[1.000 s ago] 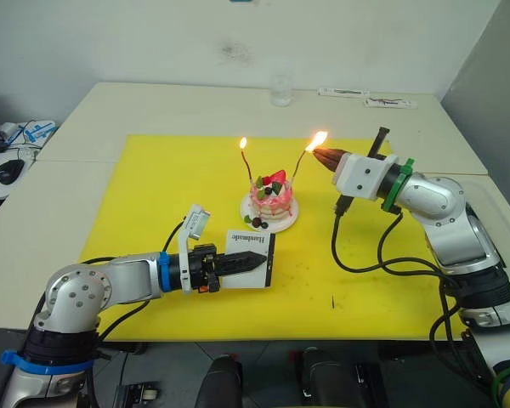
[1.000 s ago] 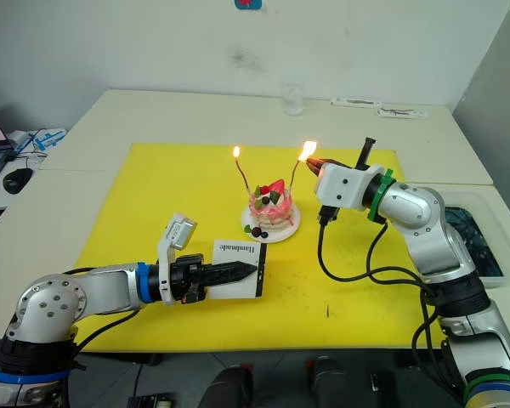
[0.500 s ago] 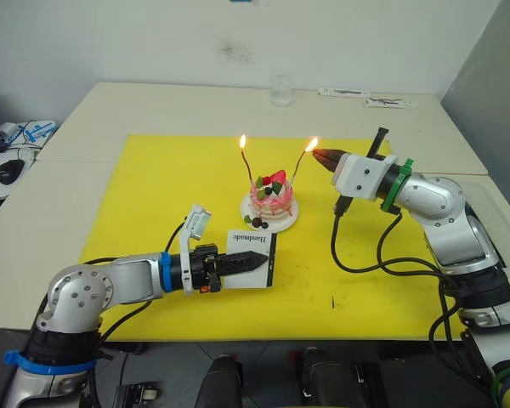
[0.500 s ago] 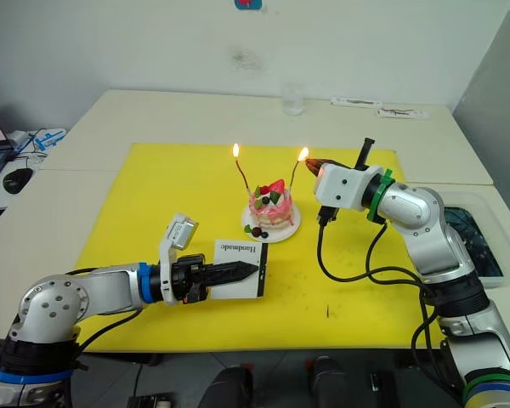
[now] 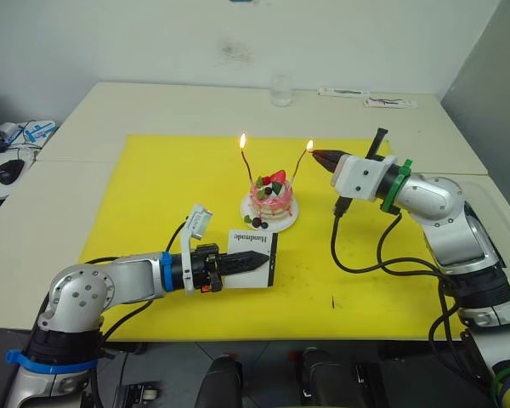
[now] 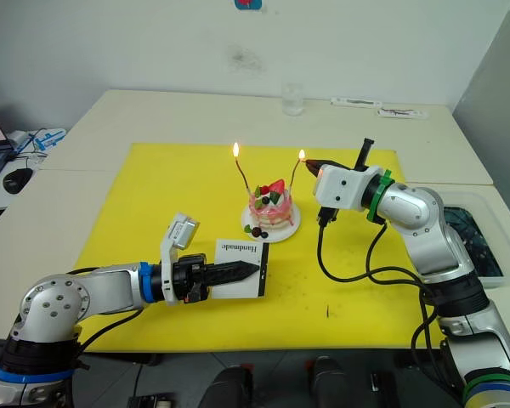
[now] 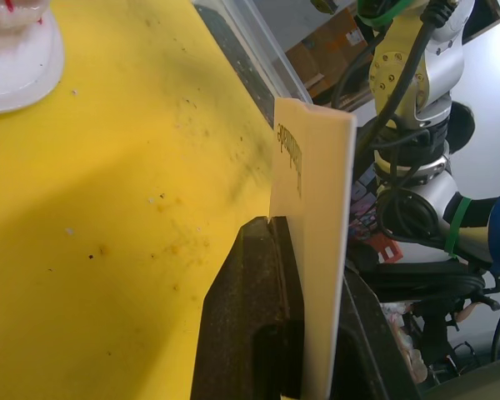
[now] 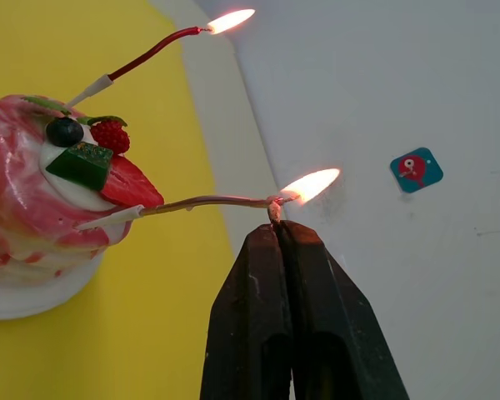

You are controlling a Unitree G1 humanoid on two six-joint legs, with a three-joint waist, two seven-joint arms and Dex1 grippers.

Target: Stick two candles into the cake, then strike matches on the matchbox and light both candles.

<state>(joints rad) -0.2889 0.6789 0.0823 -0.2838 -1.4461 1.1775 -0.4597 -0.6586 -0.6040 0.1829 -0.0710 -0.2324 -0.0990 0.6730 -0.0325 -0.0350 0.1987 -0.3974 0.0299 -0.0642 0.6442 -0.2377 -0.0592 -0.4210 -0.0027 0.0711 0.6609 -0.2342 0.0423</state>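
The cake [image 5: 271, 198] sits on its white plate [image 5: 257, 223] near the middle of a yellow mat [image 5: 153, 187] spread over the bench [image 5: 153, 102]. Two candles stand in the cake, both burning. The reddish candle [image 8: 146, 57] rises from the cake's top toward the robot's left, its flame [image 5: 243, 141] bright above the cake. The golden-brown candle [image 8: 204, 202] leans out toward the robot's right, its flame [image 8: 310, 184] at the far tip.

The right gripper [image 8: 280, 236] is level with that tip, fingers pressed together on a short match [image 8: 273, 213], whose end meets the golden-brown candle's burning tip. In the head views this gripper hangs above the mat, just to the right of the cake and apart from it.

The left gripper [image 6: 246, 271] lies low over the mat in front of the cake, clamped on the matchbox [image 5: 257, 255]. The box stands on edge between the fingers, its printed "Handmade" face showing, and it is near the plate but not touching it. In the left wrist view the box's thin edge [image 7: 325, 250] rises between the two dark fingers [image 7: 246, 317].

A clear glass [image 5: 280, 88] stands at the far side of the bench, well beyond the mat. A dark stick [image 5: 332, 302] lies on the mat near its front edge, on the robot's right.
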